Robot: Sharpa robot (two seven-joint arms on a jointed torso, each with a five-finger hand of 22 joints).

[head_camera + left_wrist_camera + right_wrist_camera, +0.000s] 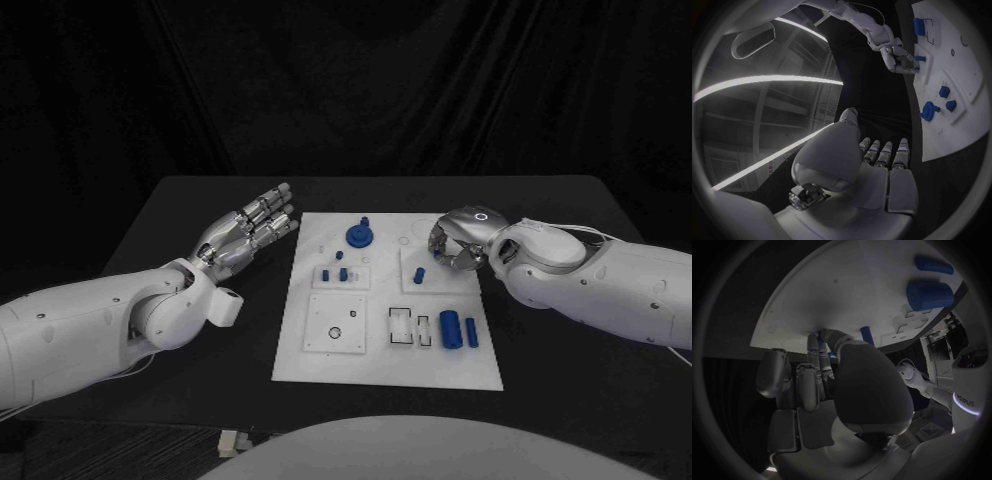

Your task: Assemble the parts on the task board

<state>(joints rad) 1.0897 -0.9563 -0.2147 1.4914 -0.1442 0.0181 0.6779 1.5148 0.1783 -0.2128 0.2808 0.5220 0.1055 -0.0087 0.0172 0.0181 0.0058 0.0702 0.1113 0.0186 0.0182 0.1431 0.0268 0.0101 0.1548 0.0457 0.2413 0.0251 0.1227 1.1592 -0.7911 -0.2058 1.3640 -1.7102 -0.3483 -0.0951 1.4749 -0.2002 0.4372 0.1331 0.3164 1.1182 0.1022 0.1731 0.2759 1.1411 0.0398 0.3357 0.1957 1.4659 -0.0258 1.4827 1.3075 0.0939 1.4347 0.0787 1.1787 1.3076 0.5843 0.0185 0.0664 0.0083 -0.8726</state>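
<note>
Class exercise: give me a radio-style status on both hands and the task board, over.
Left hand open, fingers spread, beside the task board. Right hand curled at the board's far right edge, near a small blue peg; hold unclear. Right hand blocking the board's far right corner.

The scene is seen from above by the head camera, which is directed down and forward at the bench; the whole task board is taken in from some way off. The left wrist camera is placed behind the left hand and is aimed past its fingers along the board's edge. The right wrist camera is set behind the right hand, very close to the board. The board and its blue parts are shared by all three views.
</note>
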